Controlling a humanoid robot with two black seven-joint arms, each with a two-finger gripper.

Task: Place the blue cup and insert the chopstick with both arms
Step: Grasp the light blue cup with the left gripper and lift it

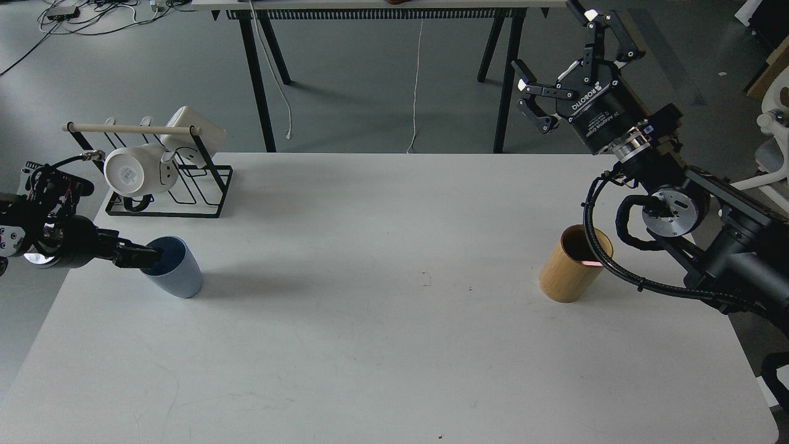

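Note:
The blue cup [179,271] stands upright on the white table [394,345] at the left. My left gripper [143,255] comes in low from the left edge. Its dark fingertip reaches over the cup's left rim into the mouth, and I cannot tell its two fingers apart. At the upper right my right gripper [555,52] is raised above the table's far edge, open, with nothing between its fingers. Of the chopstick [593,263] only a short pink piece shows, at the rim of the tan bamboo cylinder [570,274]. A black cable crosses that rim.
A black wire rack [185,191] with white mugs [132,171] and a pale wooden rod [132,129] stands at the back left, just behind the cup. Black table legs [259,80] stand on the floor beyond the far edge.

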